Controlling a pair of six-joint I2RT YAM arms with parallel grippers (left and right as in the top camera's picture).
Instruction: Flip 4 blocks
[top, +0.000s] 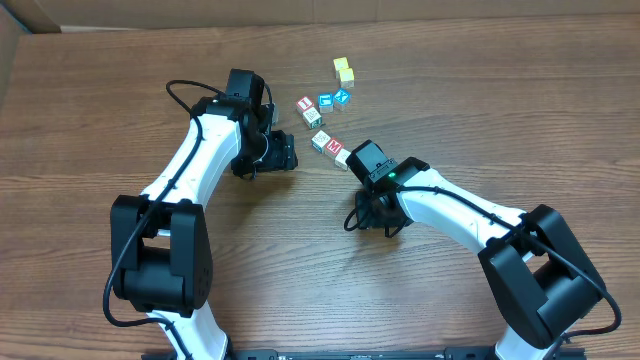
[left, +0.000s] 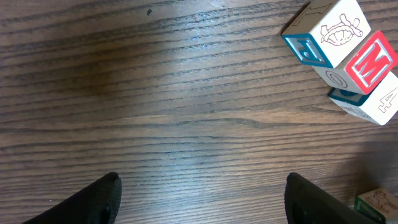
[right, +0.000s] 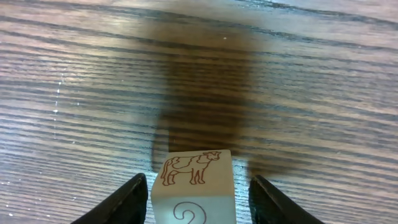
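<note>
brown wood-grain table (top: 300, 260), streaky all over. a cow-faced block (right: 194, 186) sits on it right between the right jaws. ahead of the left jaws and off to one side, a cluster of blocks (left: 348, 56), touching. well beyond those: blue cubes (top: 333, 99), then yellow cubes (top: 344, 71).

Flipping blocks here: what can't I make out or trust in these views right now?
- Right wrist: cow block cut off by the bottom edge; contact with the right gripper unclear.
- Overhead: letters on the blocks too small to read.
- Left wrist: corner block cropped by the frame's edge.
</note>
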